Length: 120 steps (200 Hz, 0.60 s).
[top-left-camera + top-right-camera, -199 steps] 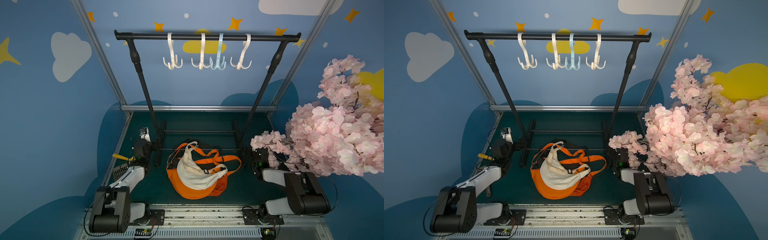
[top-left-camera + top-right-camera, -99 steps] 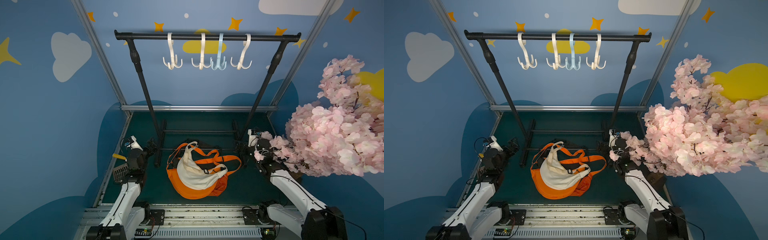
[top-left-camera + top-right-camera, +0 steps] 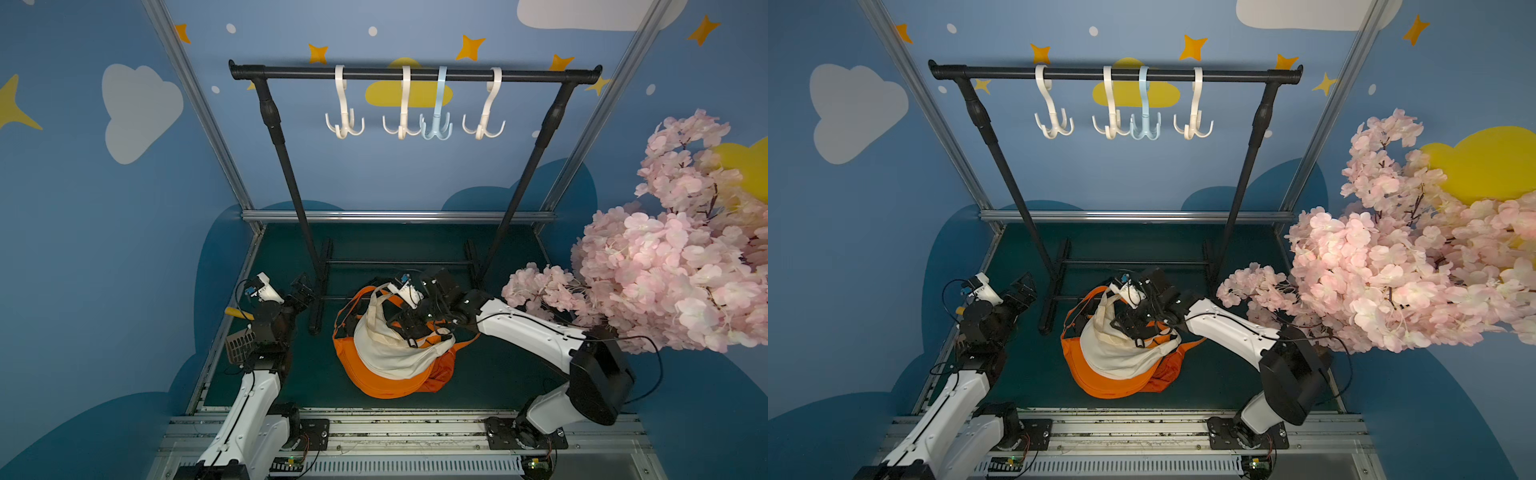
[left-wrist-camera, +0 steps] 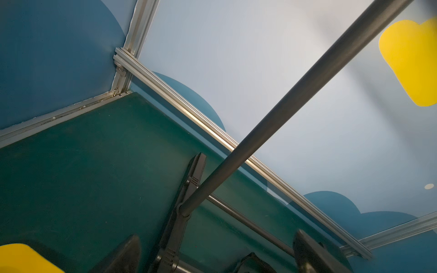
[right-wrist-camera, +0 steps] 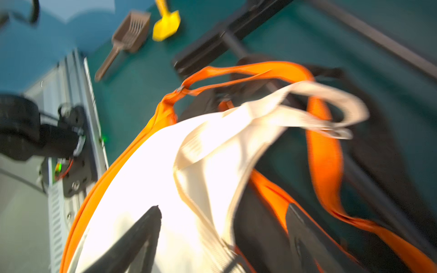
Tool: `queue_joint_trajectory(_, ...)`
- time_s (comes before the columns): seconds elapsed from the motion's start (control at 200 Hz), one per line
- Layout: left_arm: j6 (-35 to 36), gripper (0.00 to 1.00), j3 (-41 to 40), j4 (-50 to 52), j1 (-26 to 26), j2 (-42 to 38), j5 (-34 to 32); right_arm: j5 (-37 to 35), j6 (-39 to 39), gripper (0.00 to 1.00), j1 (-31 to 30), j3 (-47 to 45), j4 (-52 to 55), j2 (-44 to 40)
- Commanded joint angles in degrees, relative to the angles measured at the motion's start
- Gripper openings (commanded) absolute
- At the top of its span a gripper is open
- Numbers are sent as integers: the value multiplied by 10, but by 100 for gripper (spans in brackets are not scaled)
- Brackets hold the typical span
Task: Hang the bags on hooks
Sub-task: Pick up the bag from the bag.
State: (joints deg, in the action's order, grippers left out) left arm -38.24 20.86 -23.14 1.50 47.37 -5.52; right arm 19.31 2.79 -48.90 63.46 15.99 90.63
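Right gripper (image 3: pixel 409 328) over the bag (image 3: pixel 386 357) — hooks (image 3: pixel 436 124) bare.
Jaws apart astride the cream strap (image 5: pixel 196 149), mid-surface, nothing clamped; left gripper (image 3: pixel 302 286) gaping, empty, by the left edge.

My left arm (image 3: pixel 249 399), white-shelled with black joints, rises from its base at the near left. It bends so that its black wrist faces the far side. My left gripper (image 3: pixel 303 289), a black two-finger parallel one, is held up with its jaws wide apart. In the left wrist view both its fingers (image 4: pixel 125 255) stand well separated.

My right arm (image 3: pixel 528 332), white like the left, comes from the near right base. Its elbow is high, and its forearm stretches leftward and down toward the centre. My right gripper (image 3: pixel 409 330) points downward with its jaws apart, and its dark fingers (image 5: pixel 142 236) are spread in the blurred right wrist view.
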Motion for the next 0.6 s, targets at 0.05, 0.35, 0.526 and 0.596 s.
queue_joint_trajectory(0.05, -3, 100, -5, -2, 2, -6, 4, -17, 42, 79, -28, 41, 56, 63)
queue_joint_trajectory(0.35, -3, 100, -2, -6, 2, -2, 18, -66, 32, 21, -45, 102, 86, 138)
queue_joint_trajectory(0.526, 15, 100, 11, -14, -2, 9, 61, -127, 38, 0, -32, 119, 114, 94)
queue_joint_trajectory(0.596, 41, 100, 24, -22, -11, 22, 98, -157, 36, 0, -20, 126, 124, 70)
